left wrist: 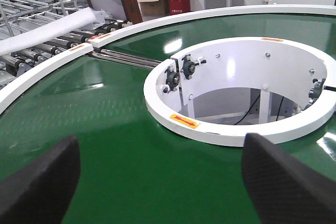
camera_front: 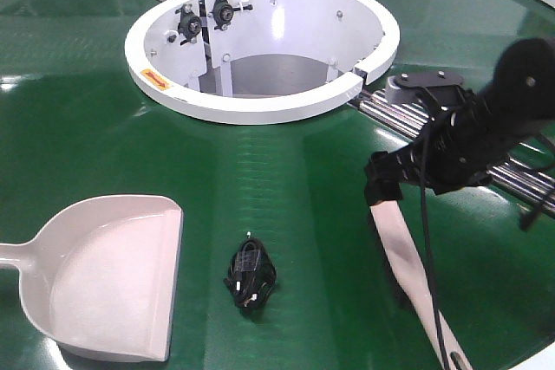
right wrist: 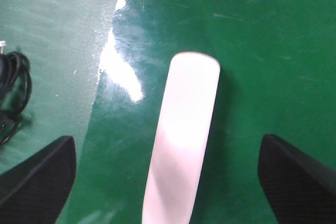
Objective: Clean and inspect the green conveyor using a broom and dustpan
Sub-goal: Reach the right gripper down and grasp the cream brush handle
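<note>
The green conveyor [camera_front: 286,179] fills the front view. The pale pinkish-beige dustpan [camera_front: 113,275] lies on it at the lower left, mouth facing right. The broom [camera_front: 408,257] lies on the belt at the lower right. My right gripper [camera_front: 386,186] hovers over its upper end. In the right wrist view this gripper [right wrist: 168,182] is open, with the broom [right wrist: 184,135] between the wide-apart fingers [right wrist: 39,177] and not touching them. My left gripper [left wrist: 165,182] is open and empty above bare belt [left wrist: 105,129]; it does not show in the front view.
A white ring-shaped housing [camera_front: 260,49] stands at the belt's centre, also in the left wrist view [left wrist: 241,129]. A coiled black cable [camera_front: 250,275] lies between the dustpan and the broom and shows in the right wrist view [right wrist: 13,93]. Silver rollers [camera_front: 408,123] run right of the ring.
</note>
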`<state>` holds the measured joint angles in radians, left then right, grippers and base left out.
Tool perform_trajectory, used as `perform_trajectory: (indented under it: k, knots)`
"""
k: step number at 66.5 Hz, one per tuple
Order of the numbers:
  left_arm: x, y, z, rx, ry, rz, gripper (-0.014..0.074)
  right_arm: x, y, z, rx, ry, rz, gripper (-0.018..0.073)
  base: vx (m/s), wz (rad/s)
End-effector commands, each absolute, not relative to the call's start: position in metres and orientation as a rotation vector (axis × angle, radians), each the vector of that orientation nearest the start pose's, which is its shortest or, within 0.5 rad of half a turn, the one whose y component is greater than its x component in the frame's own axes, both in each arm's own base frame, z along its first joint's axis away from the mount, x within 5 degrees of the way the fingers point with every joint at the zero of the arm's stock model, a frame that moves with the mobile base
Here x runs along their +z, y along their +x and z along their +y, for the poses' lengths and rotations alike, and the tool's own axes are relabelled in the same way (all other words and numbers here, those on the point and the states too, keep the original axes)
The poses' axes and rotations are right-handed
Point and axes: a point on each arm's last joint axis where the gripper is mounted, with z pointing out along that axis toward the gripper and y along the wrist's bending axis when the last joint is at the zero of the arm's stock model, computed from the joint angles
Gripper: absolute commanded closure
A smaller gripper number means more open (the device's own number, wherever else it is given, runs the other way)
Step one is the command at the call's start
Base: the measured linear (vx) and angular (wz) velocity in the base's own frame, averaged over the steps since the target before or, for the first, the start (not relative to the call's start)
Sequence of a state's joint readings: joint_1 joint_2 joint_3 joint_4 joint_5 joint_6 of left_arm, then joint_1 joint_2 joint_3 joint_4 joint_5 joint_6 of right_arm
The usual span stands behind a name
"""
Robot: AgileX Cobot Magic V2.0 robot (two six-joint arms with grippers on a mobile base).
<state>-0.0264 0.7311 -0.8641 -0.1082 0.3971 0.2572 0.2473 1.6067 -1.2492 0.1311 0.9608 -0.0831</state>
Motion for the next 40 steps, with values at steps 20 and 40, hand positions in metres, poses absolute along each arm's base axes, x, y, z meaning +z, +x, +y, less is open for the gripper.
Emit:
perform_trajectory:
  k: [20, 40]
  knots:
    - [0.417, 0.143, -0.009, 0.049, 0.178, 1.646, 0.0017, 0.265, 0.339, 0.097, 0.197, -0.419, 2.967, -0.0064, 0.00, 0.00]
    - [0.416, 0.142, -0.009, 0.048, 0.181, 1.661, 0.0017, 0.249, 0.346, 0.095, 0.129, -0.415, 3.008, -0.0052, 0.00, 0.00]
